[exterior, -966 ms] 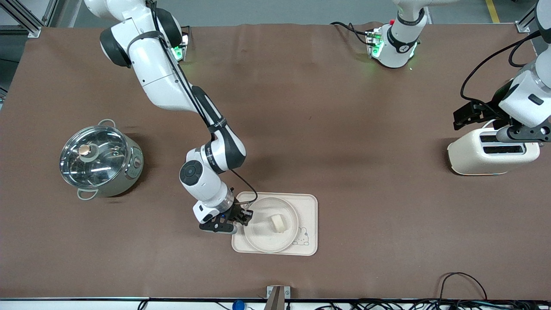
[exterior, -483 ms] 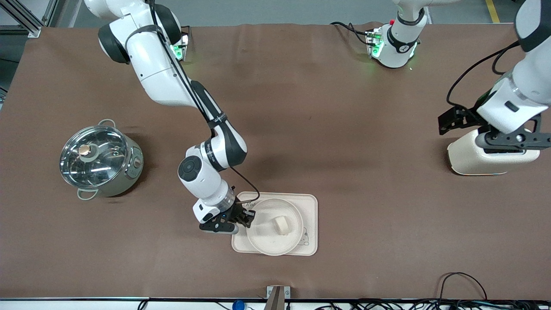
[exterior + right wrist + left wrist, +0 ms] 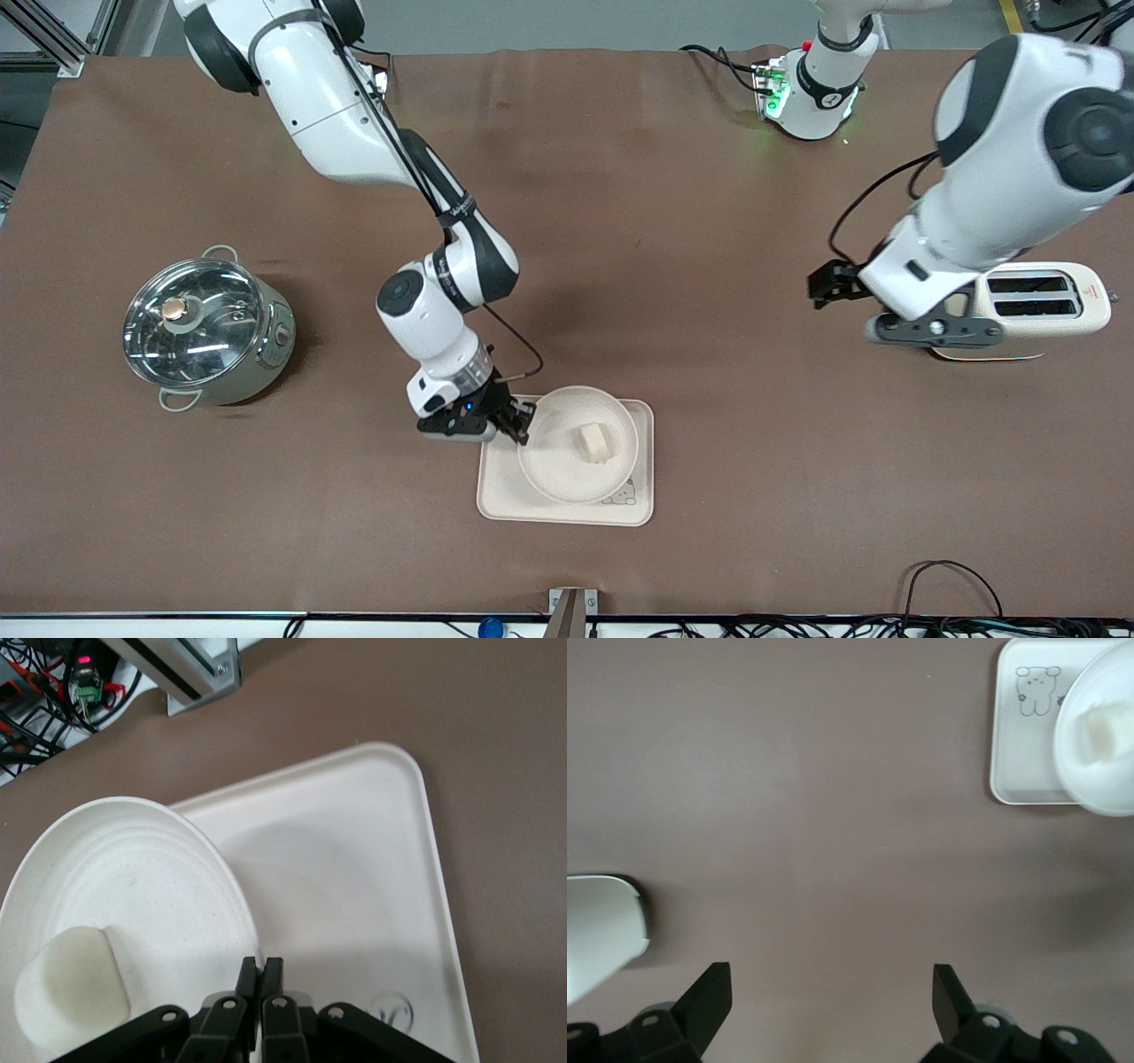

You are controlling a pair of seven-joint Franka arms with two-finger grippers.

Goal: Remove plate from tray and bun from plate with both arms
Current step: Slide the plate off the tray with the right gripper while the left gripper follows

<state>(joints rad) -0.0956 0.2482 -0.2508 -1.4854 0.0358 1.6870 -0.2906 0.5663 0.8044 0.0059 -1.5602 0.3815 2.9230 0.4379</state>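
My right gripper [image 3: 521, 418] is shut on the rim of the round cream plate [image 3: 554, 462] and holds it a little above the rectangular tray [image 3: 496, 498]. The small pale bun [image 3: 594, 442] lies on the plate. The right wrist view shows the gripper [image 3: 261, 970] pinching the plate's rim [image 3: 133, 877], with the bun [image 3: 71, 992] beside it and the tray [image 3: 354, 877] below. My left gripper [image 3: 822, 287] is open and empty over bare table beside the toaster. In the left wrist view [image 3: 831, 992] its jaws stand wide apart, with the plate [image 3: 1099, 771] and bun [image 3: 1109, 726] farther off.
A steel pot with a glass lid [image 3: 204, 332] stands at the right arm's end of the table. A cream toaster [image 3: 1045, 306] stands at the left arm's end and also shows in the left wrist view [image 3: 602, 935]. Brown cloth covers the table.
The right gripper has lifted the plate with the bun and carried it slightly toward the robots' side of the tray. The left arm has swung from over the toaster toward the table's middle.
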